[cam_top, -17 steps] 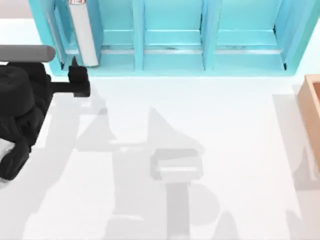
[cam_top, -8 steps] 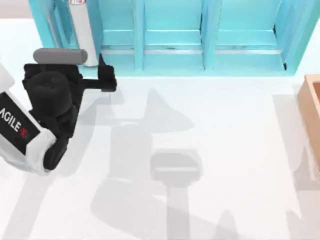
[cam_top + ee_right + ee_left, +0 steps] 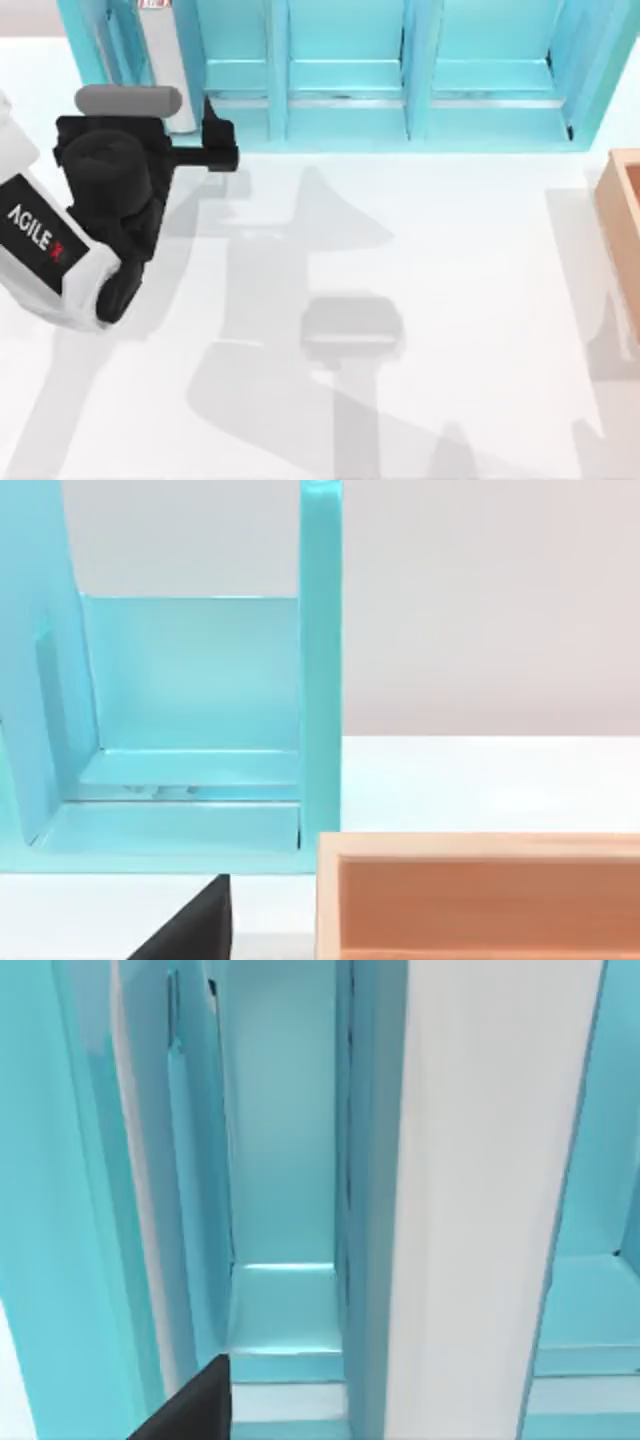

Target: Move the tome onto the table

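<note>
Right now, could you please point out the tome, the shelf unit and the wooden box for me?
tome (image 3: 167, 70), top view, white page edges.
shelf unit (image 3: 346, 126), top view, front floor of the middle compartment.
wooden box (image 3: 480, 845), right wrist view, near rim.

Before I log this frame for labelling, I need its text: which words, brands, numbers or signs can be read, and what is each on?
"AGILE", white letters followed by a small red mark, on the left arm at the table's left.
Red-and-white mark at the far end of the tome, standing in the light-blue shelf unit: too blurred to read.
No other text.
</note>
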`<action>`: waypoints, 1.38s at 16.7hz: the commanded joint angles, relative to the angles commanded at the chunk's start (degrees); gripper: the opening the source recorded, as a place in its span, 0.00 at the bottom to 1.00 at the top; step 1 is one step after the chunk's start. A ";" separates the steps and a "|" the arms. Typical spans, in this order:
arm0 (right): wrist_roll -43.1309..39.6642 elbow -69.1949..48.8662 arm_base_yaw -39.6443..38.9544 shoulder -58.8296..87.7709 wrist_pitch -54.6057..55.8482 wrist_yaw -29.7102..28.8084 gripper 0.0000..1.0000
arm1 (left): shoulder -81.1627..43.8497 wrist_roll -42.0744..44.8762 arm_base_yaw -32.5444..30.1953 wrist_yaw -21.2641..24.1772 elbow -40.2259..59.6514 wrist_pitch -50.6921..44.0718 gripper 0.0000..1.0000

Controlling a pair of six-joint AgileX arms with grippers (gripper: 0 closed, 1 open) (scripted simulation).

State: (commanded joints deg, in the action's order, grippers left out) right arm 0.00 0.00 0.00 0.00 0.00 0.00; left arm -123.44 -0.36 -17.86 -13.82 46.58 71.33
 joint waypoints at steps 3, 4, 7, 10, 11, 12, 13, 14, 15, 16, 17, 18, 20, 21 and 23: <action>0.00 0.00 0.00 0.00 0.00 0.00 1.00 | -4.20 0.08 0.84 0.94 7.79 -3.50 1.00; 0.00 0.00 0.00 0.00 0.00 0.00 1.00 | -5.72 0.11 1.19 1.30 10.72 -4.89 1.00; 0.00 0.00 0.00 0.00 0.00 0.00 1.00 | -9.62 0.17 2.16 2.29 18.61 -8.78 1.00; 0.00 0.00 0.00 0.00 0.00 0.00 1.00 | -11.41 0.19 2.67 2.84 22.27 -10.78 1.00; 0.00 0.00 0.00 0.00 0.00 0.00 1.00 | -11.45 0.19 2.69 2.85 22.35 -10.83 1.00; 0.00 0.00 0.00 0.00 0.00 0.00 1.00 | -11.45 0.19 2.69 2.85 22.35 -10.83 1.00; 0.00 0.00 0.00 0.00 0.00 0.00 1.00 | -11.45 0.19 2.69 2.85 22.35 -10.83 1.00; 0.00 0.00 0.00 0.00 0.00 0.00 1.00 | -11.45 0.19 2.69 2.85 22.35 -10.83 1.00; 0.00 0.00 0.00 0.00 0.00 0.00 1.00 | -11.45 0.19 2.69 2.85 22.35 -10.83 0.92; 0.00 0.00 0.00 0.00 0.00 0.00 1.00 | -11.45 0.19 2.69 2.85 22.35 -10.83 0.85; 0.00 0.00 0.00 0.00 0.00 0.00 1.00 | -11.45 0.19 2.69 2.85 22.35 -10.83 0.77; 0.00 0.00 0.00 0.00 0.00 0.00 1.00 | -11.45 0.19 2.69 2.85 22.35 -10.83 0.70; 0.00 0.00 0.00 0.00 0.00 0.00 1.00 | -11.45 0.19 2.69 2.85 22.35 -10.83 0.55; 0.00 0.00 0.00 0.00 0.00 0.00 1.00 | -11.45 0.19 2.69 2.85 22.35 -10.83 0.47; 0.00 0.00 0.00 0.00 0.00 0.00 1.00 | -11.45 0.19 2.69 2.85 22.35 -10.83 0.32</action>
State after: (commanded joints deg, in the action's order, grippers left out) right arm 0.00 0.00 0.00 0.00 0.00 0.00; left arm -134.89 -0.17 -15.17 -10.97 68.93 60.50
